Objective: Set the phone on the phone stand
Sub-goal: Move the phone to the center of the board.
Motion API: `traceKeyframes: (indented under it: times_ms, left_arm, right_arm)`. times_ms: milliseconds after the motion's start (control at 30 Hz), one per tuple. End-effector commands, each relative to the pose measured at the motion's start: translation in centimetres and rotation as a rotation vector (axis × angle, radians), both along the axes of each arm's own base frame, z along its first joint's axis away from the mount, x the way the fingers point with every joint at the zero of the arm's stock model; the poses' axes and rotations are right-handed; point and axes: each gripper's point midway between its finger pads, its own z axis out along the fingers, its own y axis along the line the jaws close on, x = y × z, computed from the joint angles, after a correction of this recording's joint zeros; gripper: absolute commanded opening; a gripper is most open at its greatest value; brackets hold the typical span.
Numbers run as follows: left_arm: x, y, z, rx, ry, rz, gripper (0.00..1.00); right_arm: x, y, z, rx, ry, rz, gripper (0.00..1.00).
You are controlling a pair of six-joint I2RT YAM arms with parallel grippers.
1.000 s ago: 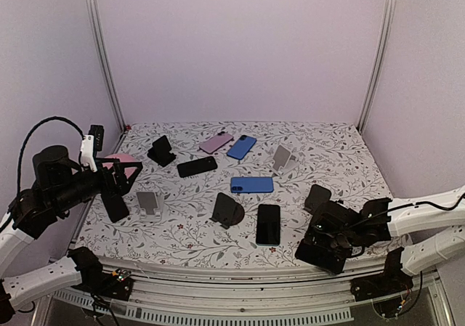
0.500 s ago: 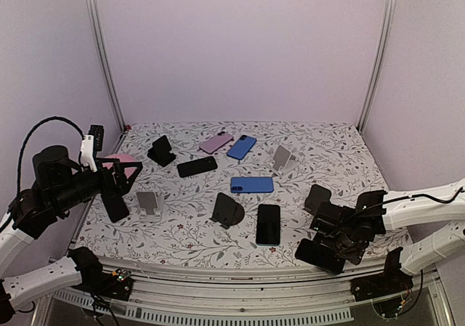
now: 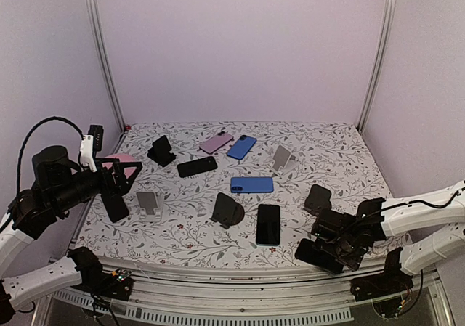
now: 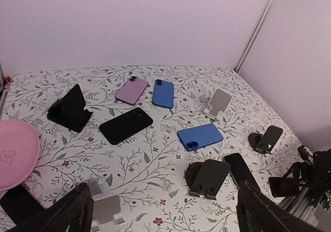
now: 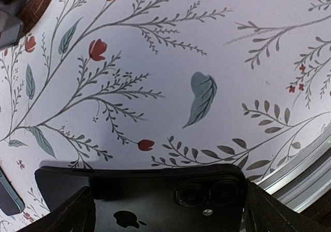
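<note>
1. The right hand (image 3: 340, 245) is seen low over the near right corner of the surface (image 3: 341, 159), with its fingers (image 5: 67, 214) spread wide.
2. A black phone (image 5: 155, 201) is seen lying back-up on the surface between those fingers. Contact cannot be told.
3. A black phone stand (image 3: 317, 197) is seen just behind the right hand.
4. The left hand (image 3: 122, 188) is held wide apart with nothing gripped, raised over the left edge near a pink plate (image 4: 15, 149).

Black phone (image 5: 155, 201) face-down near black stand (image 3: 317, 197)
</note>
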Motion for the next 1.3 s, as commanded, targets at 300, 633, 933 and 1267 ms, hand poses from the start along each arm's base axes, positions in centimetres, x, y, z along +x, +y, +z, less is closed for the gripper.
traceKeyframes:
  times_ms: [300,633,933,1267]
  left_arm:
    - [-0.1,0.0,0.3,-0.008,-0.017,-0.002,0.97]
    - [-0.1,0.0,0.2,-0.003,-0.014,-0.005,0.97]
    - [0.0,0.0,0.0,-0.001,-0.009,-0.001,0.97]
    - [0.1,0.0,-0.1,0.001,-0.004,0.005,0.97]
  right_arm:
    - [7.3,9.5,3.0,0.238,-0.141,0.108,0.99]
    - [7.5,8.2,3.5,0.169,-0.086,0.123,0.99]
    - [3.0,10.1,3.7,0.224,-0.043,0.110,0.99]
    - [2.6,13.4,0.1,0.323,0.023,0.077,0.99]
